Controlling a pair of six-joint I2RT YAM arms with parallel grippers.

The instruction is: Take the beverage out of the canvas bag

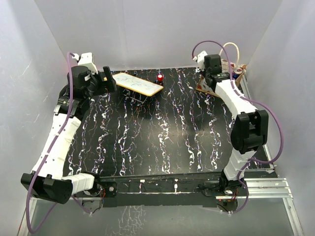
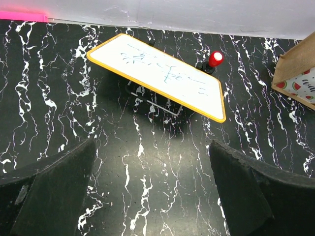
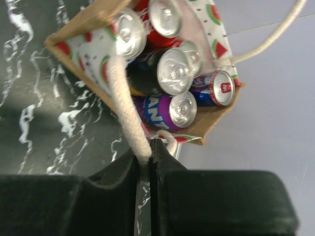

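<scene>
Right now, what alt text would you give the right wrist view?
The right end effector is shut on a cream rope handle of the canvas bag. The bag sits open on the black marbled table, packed with drink cans, one purple.

Canvas bag (image 3: 219, 118): tan, watermelon print, at table's far right corner, mouth open. Packed with cans (image 3: 173, 71), silver tops toward the mouth; one purple, one blue with red rim. Cream rope handle (image 3: 125, 108) pinched in right gripper (image 3: 150, 147).
</scene>
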